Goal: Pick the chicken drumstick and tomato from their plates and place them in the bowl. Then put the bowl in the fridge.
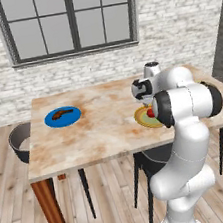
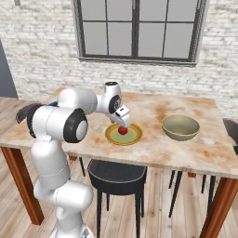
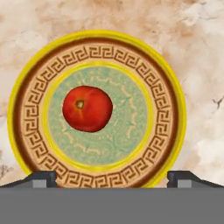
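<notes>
We see small shiny red tomato (image 3: 87,108) on yellow-rimmed round plate (image 3: 26,118), right under our gripper (image 3: 112,177), fingers wide apart, not touching.

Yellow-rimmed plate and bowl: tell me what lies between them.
Nothing; in the right base view, only bare marbled table top separates the yellow-rimmed plate from the bowl.

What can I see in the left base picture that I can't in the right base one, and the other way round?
Left base view alone: the bright blue flat plate carrying the dark reddish-brown chicken drumstick. Right base view alone: the deep olive-tan bowl, with nothing in it. Both share the marble-look table, the yellow-rimmed plate and the small shiny red tomato on it.
</notes>
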